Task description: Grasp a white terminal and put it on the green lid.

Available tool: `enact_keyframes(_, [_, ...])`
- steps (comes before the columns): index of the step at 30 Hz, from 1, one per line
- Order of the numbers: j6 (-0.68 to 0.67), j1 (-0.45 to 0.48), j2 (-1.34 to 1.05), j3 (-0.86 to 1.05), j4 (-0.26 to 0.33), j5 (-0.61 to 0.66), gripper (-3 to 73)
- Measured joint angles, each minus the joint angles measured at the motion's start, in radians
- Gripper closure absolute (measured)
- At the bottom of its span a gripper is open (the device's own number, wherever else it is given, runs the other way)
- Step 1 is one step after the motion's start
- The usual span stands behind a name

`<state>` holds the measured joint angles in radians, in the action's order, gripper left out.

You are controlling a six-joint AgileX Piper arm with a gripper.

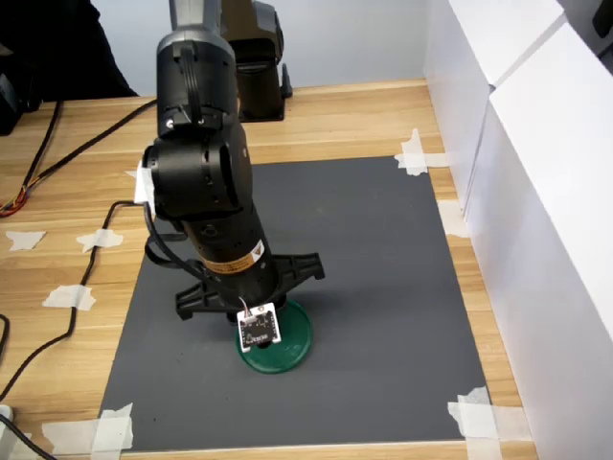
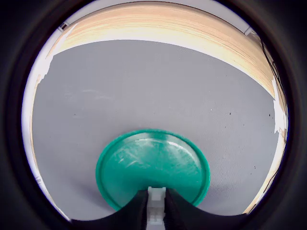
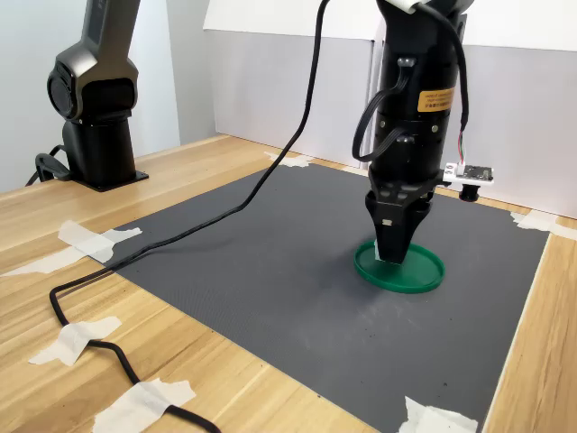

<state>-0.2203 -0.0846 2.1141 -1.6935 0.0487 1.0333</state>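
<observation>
The yellow label on the arm (image 3: 431, 97) carries print too small to read. In the wrist view the claw (image 2: 156, 211) is closed narrowly on the white terminal (image 2: 156, 207), its long axis running 12 to 6 o'clock, over the green lid's (image 2: 144, 163) 6 o'clock rim. The lid lies on the grey mat (image 3: 270, 262) on the desk (image 3: 81, 361).

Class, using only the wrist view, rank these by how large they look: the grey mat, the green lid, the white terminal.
1. grey mat
2. green lid
3. white terminal, held between the fingers of the gripper; the smallest even though nearest the camera.
</observation>
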Motion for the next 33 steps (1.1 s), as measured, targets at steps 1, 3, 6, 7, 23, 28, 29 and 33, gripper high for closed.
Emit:
enact_keyframes(1, [0.0, 0.0, 0.003, -0.002, 0.0, -0.002, 60.3])
enact_keyframes(3, [-0.005, 0.0, 0.005, -0.002, 0.0, -0.003, 60.3])
enact_keyframes(6, [-0.016, 0.0, 0.009, -0.003, 0.0, -0.003, 59.9])
enact_keyframes(7, [-0.023, 0.0, 0.009, -0.003, 0.0, -0.003, 59.1])
enact_keyframes(23, [-0.028, 0.0, 0.0, -0.003, 0.004, -0.027, 13.8])
enact_keyframes(28, [-0.022, 0.0, -0.077, -0.003, 0.003, -0.032, 14.1])
enact_keyframes(29, [-0.022, 0.0, -0.1, -0.001, 0.003, -0.035, 15.5])
enact_keyframes(33, [-0.022, 0.0, -0.207, 0.037, 0.003, -0.086, 29.3])
